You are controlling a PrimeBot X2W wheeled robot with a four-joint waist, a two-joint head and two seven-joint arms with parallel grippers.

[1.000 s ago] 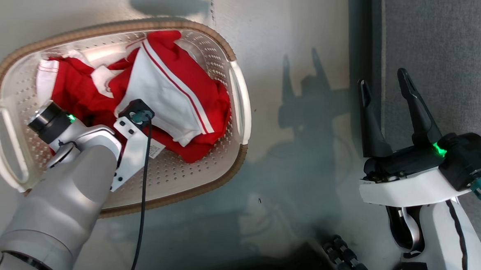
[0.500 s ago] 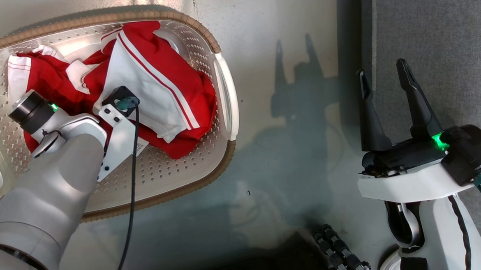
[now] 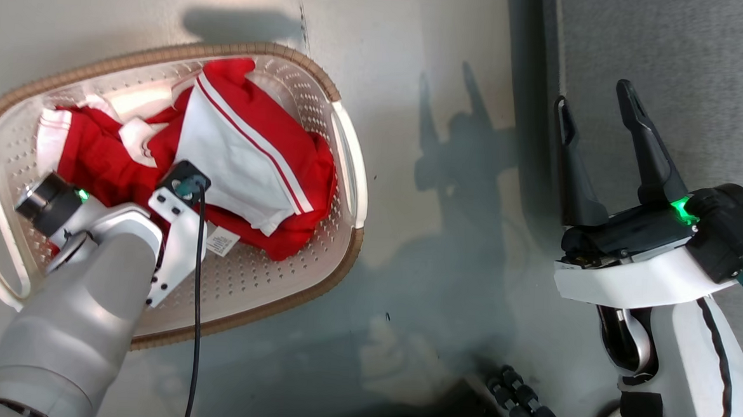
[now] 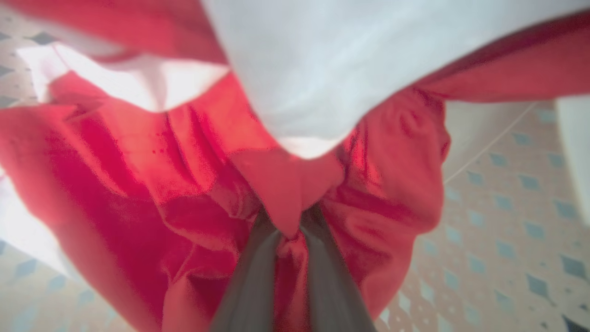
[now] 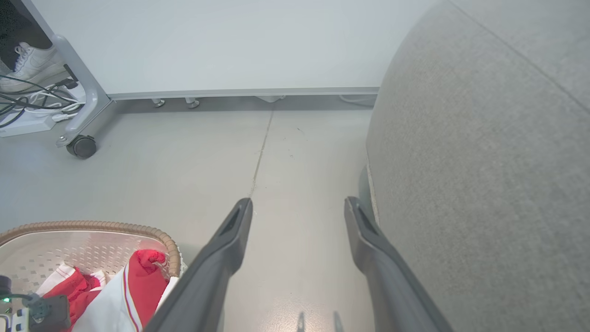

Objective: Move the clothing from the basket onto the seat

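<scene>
The clothing [image 3: 254, 145], red with white panels and thin stripes, lies bunched in the cream basket [image 3: 266, 273] on the floor at the left. My left arm [image 3: 87, 295] reaches down into the basket, its wrist covering the fingers. In the left wrist view my left gripper [image 4: 288, 228] is shut on a fold of the red clothing [image 4: 138, 184]. My right gripper [image 3: 595, 96] hovers open and holds nothing, at the edge of the grey seat [image 3: 672, 46]. The right wrist view has this gripper [image 5: 298, 203] beside the seat [image 5: 484, 161], with the basket [image 5: 92, 226] and clothing [image 5: 143, 272] at lower left.
Bare grey floor [image 3: 446, 238] separates basket and seat. A white panel on a castor [image 5: 81, 146] stands beyond the basket, with cables [image 5: 27, 99] and a person's white shoe [image 5: 27, 64] behind it. My own base [image 3: 527, 401] sits at the bottom edge.
My left gripper has closed on the red fabric inside the basket. The head camera has shifted a little. My right gripper has stayed open and moved a little.
</scene>
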